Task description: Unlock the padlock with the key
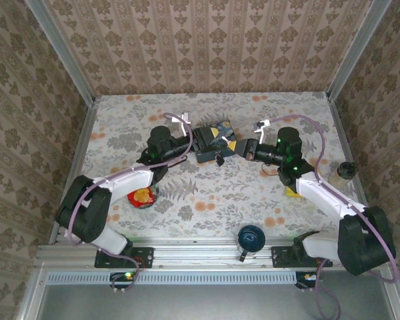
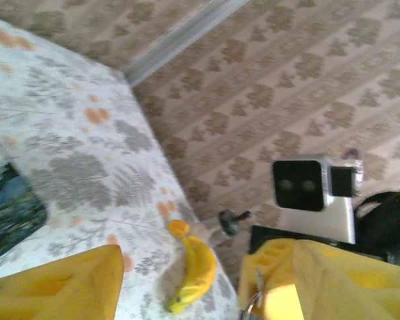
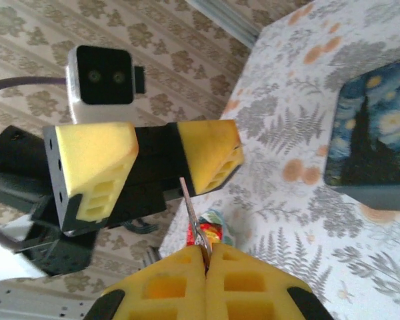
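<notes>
Right wrist view: the right end effector (image 3: 205, 257) is closed on the key (image 3: 192, 213). The key's thin blade rises nearly upright from the pads, tip toward the left end effector (image 3: 153, 163), whose fingers stand apart. The overhead view adds the padlock (image 1: 219, 160), a small dark shape on the counter (image 1: 253, 193) between both end effectors, at the painted tin's (image 1: 210, 141) near edge; its axis and shackle cannot be made out.
</notes>
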Motion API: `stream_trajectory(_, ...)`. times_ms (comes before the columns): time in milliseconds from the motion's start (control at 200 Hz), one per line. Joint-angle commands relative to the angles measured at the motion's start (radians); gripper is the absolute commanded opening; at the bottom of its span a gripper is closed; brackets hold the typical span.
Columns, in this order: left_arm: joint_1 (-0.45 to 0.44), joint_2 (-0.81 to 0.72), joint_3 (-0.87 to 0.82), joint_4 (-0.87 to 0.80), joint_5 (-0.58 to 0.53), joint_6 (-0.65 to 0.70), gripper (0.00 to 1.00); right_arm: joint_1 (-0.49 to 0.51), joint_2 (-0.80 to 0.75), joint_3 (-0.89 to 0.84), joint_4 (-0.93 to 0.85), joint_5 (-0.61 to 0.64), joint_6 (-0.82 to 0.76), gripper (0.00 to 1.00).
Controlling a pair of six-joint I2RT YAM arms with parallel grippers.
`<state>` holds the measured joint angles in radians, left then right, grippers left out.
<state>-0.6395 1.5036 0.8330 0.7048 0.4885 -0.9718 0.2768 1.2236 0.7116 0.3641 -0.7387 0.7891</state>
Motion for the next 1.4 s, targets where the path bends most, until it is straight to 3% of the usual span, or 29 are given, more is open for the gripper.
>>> stream_trajectory(0,-0.083,-0.088,0.014,-0.301,-0.326,0.183,0.67,-0.016,-0.065,-0.004,-0.201,0.090,-0.082,0.00)
stream_trajectory(90,-0.170,-0.097,0.062,-0.497,-0.616,0.219,0.65,-0.036,-0.101,-0.015,-0.313,0.131,-0.116,0.00)
stream_trajectory(170,-0.238,-0.063,0.129,-0.618,-0.784,0.243,0.64,-0.058,-0.124,-0.025,-0.414,0.168,-0.143,0.00)
stream_trajectory(310,-0.329,0.045,0.227,-0.700,-0.893,0.277,0.62,-0.099,-0.152,-0.053,-0.526,0.212,-0.171,0.00)
stream_trajectory(520,-0.360,0.229,0.397,-0.869,-0.867,0.216,0.61,-0.131,-0.181,-0.089,-0.607,0.253,-0.195,0.00)
stream_trajectory(775,-0.369,0.368,0.490,-1.029,-0.935,0.074,0.61,-0.146,-0.208,-0.095,-0.629,0.275,-0.216,0.00)
stream_trajectory(1395,-0.342,0.601,0.658,-1.062,-1.045,-0.029,0.64,-0.155,-0.165,-0.079,-0.582,0.285,-0.221,0.00)
